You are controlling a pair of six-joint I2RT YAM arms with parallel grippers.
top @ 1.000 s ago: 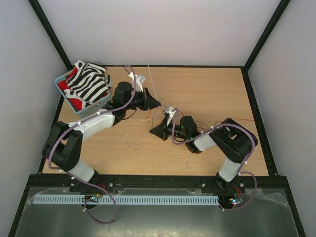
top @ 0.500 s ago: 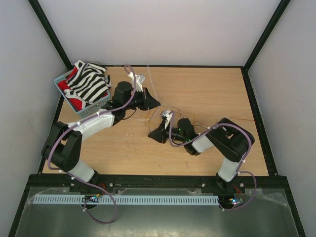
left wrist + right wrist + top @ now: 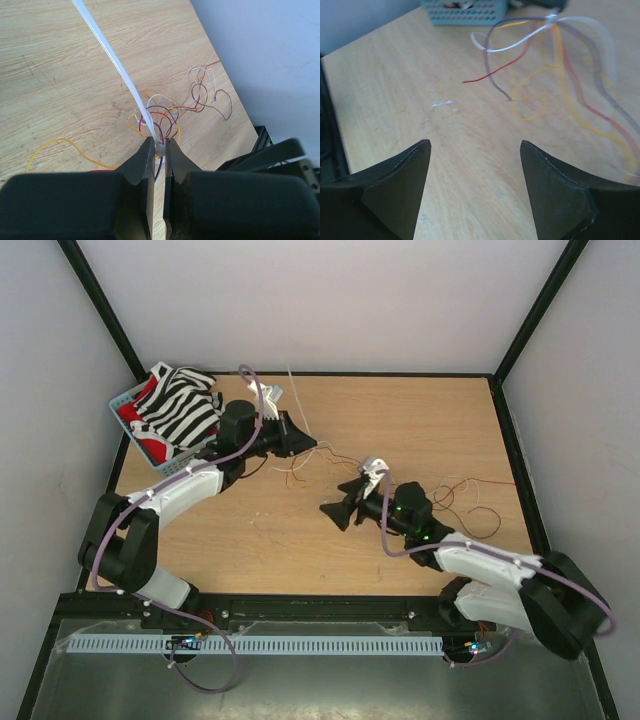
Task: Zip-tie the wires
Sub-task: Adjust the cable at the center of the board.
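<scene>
My left gripper [image 3: 160, 145] is shut on the head of the zip tie [image 3: 115, 60], a whitish strip slanting up and away from the jaws. The wires [image 3: 165, 112], thin red, orange, purple and white strands, gather in loops right at that head. From above, the left gripper [image 3: 310, 445] sits left of centre with the zip tie [image 3: 300, 405] pointing toward the back edge. The wires [image 3: 455, 502] trail off to the right. My right gripper [image 3: 342, 502] stands open and empty just in front of the bundle. In its wrist view the right gripper [image 3: 475, 142] faces the wires [image 3: 555, 55] hanging ahead.
A teal basket [image 3: 125, 400] holding a zebra-striped cloth [image 3: 180, 405] stands at the back left corner, close behind the left arm. The basket [image 3: 465, 12] also shows ahead of the right gripper. The black frame rail [image 3: 300, 605] runs along the table's near edge.
The right gripper has opened wide and its arm has swung out to the right, the wrist now higher. The left gripper has drawn slightly back and left, still holding the zip tie.
</scene>
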